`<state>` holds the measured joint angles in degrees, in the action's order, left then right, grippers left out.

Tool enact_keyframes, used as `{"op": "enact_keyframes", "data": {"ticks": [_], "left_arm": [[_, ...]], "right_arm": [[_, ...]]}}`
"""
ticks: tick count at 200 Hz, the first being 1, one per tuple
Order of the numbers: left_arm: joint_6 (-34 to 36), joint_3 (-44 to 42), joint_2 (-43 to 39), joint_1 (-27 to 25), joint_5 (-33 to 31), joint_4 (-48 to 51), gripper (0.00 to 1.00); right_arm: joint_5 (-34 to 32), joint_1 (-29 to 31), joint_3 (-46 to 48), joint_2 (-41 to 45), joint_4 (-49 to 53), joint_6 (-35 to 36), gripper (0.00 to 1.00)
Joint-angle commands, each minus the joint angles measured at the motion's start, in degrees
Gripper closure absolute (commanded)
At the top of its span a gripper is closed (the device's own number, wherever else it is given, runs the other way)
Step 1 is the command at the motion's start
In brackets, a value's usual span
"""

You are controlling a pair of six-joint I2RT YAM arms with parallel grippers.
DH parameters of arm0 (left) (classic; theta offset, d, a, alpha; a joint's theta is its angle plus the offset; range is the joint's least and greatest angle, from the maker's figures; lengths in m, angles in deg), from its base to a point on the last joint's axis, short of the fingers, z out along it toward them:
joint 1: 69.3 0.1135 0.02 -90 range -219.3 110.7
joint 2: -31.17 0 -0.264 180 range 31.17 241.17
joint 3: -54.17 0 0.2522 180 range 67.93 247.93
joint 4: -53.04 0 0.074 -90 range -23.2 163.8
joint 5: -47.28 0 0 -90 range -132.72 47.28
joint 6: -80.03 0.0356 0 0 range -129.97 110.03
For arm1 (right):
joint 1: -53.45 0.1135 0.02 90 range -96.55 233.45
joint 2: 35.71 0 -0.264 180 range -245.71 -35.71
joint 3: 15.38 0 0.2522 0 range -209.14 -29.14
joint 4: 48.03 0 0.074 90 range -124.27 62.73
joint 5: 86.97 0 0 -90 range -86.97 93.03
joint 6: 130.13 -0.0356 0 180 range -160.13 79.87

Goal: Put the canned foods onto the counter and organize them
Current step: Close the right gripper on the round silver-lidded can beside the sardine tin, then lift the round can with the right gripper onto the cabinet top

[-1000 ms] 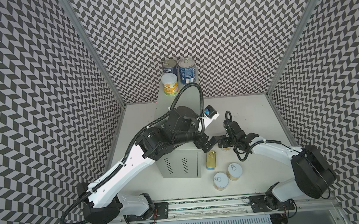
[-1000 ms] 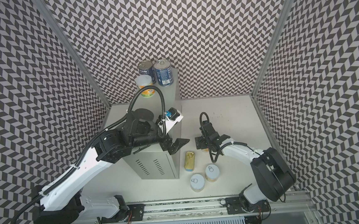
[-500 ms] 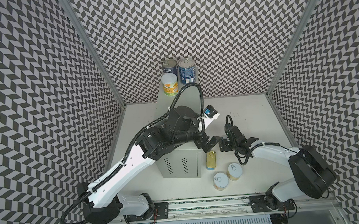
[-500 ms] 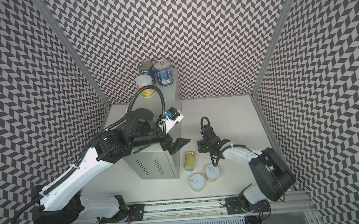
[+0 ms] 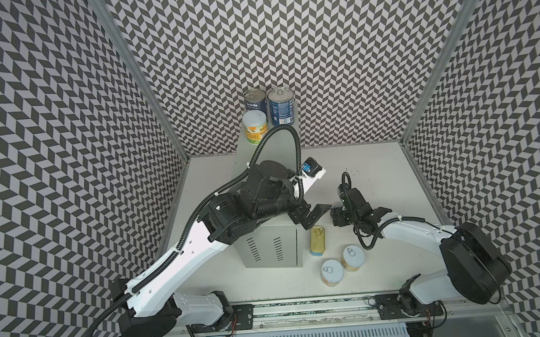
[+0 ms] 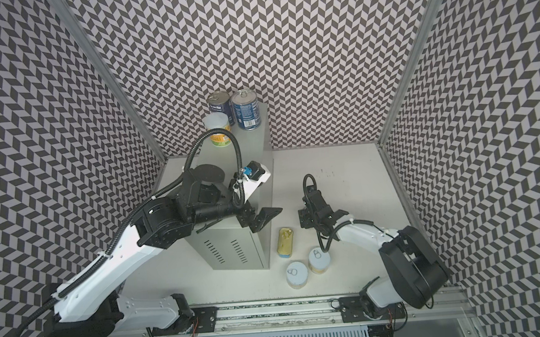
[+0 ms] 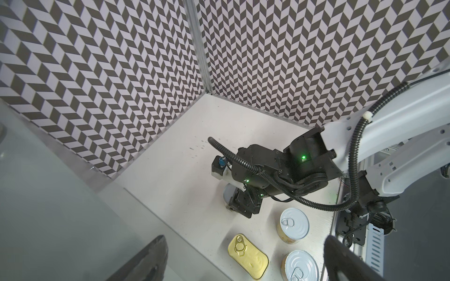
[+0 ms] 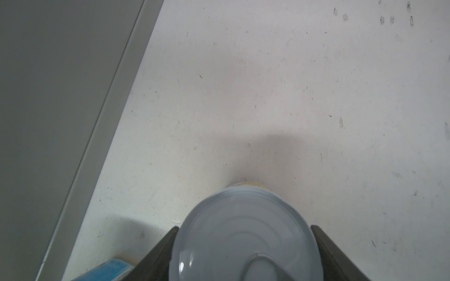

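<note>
One fruit can (image 8: 243,245) — unseen from above — seemingly tight in right claw (image 8: 244,230); left claw (image 5: 313,217) agape

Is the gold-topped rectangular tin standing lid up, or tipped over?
Lid up. In both top views the gold-topped tin rests on the white table beside the counter, its pull-tab lid facing upward.

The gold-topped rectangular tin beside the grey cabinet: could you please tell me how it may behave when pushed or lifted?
The gold-topped tin looks like rigid metal, so it should not flex in a grip. Its rounded-rectangle outline suggests it will slide rather than roll if pushed across the tabletop. The shiny lid hints at slick surfaces, so it might slip.
</note>
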<state>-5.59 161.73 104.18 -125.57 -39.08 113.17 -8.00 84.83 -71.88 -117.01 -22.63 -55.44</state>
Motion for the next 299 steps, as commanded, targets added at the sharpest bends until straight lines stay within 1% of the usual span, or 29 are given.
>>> {"op": "enact_keyframes", "data": {"ticks": [1,54,77,104,135,168,215,237,299], "left_arm": [[-1.6,-0.2,-2.7,-0.2,-3.7,2.8,0.00],[-4.2,0.3,-6.6,-0.2,-8.6,8.6,0.00],[-4.9,-0.2,-7.8,-0.2,-11.8,10.2,0.00],[-5.3,-0.5,-9.1,-0.2,-15.9,11.3,0.00],[-4.7,-0.5,-10.5,0.0,-17.6,11.5,0.00],[-4.1,-1.5,-11.8,0.0,-19.8,10.6,0.00],[-3.1,-2.4,-13.8,0.0,-22.3,8.9,0.00],[-2.7,-2.5,-14.0,0.0,-22.5,8.1,0.00],[-2.3,-3.7,-13.4,0.6,-22.7,5.2,0.00]], "right_arm": [[0.1,0.4,-6.4,5.2,-0.4,3.2,0.31],[5.5,0.4,-21.4,10.9,8.9,9.3,0.31],[7.1,0.4,-31.2,10.9,13.9,11.4,0.31],[9.9,0.4,-43.9,7.1,20.5,13.9,0.30],[12.7,0.5,-57.0,1.7,25.2,15.5,0.30],[14.8,1.9,-71.9,-6.9,30.8,16.6,0.31],[14.2,5.6,-89.3,-18.9,37.0,17.6,0.30],[14.6,6.3,-92.4,-21.9,38.0,17.3,0.30],[15.2,7.6,-92.9,-24.9,34.5,16.5,0.24]]}}
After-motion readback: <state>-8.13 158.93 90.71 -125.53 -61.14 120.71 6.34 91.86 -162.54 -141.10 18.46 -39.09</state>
